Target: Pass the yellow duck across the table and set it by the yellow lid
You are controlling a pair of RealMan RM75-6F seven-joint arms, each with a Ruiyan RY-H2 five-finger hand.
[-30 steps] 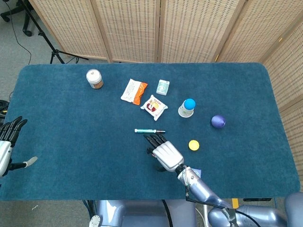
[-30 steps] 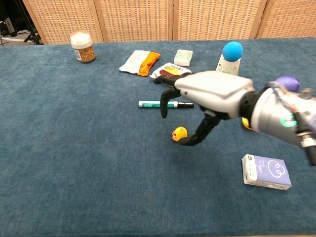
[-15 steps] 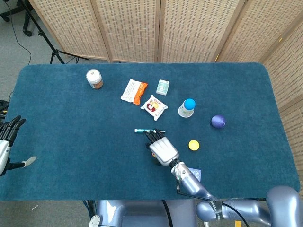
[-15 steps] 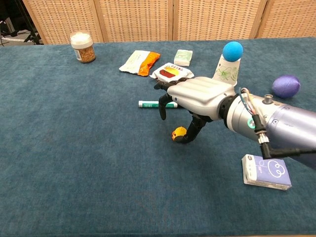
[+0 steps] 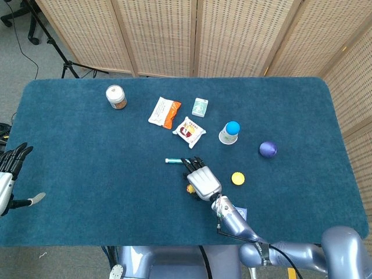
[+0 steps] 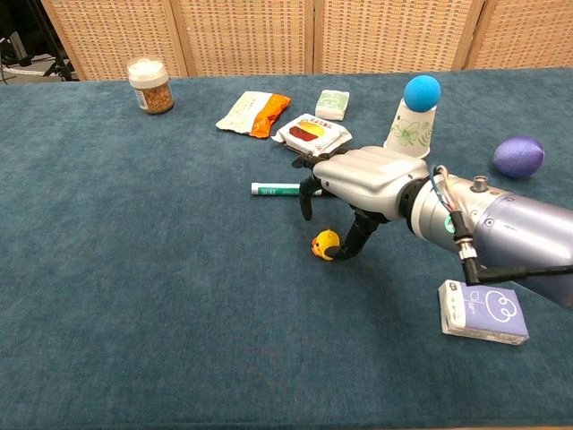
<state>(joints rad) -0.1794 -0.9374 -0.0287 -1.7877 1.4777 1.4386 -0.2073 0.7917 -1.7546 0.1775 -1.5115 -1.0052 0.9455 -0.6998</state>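
Note:
The small yellow duck (image 6: 324, 243) sits on the blue table top, near the middle front; in the head view only a sliver of the duck (image 5: 189, 188) shows at the hand's left edge. My right hand (image 6: 367, 175) hovers palm down just above and behind it. Its thumb curls down against the duck's right side, while the fingers (image 6: 304, 193) reach over a pen and stay clear of the duck. The yellow lid (image 5: 238, 178) lies flat a short way right of my right hand (image 5: 203, 181); the arm hides it in the chest view. My left hand (image 5: 9, 174) hangs open over the table's left end.
A green-and-white pen (image 6: 277, 189) lies under the fingertips. Behind are a jar (image 5: 116, 96), two snack packets (image 5: 164, 111) (image 5: 189, 131), a small box (image 5: 200, 107), a paper cup topped by a blue ball (image 5: 231, 132) and a purple ball (image 5: 267, 149). A card box (image 6: 483, 312) lies front right.
My right hand has drawn in and settled lower over the duck, the thumb staying against it. The duck tipped briefly and now sits upright in the same spot. The left hand barely moved.

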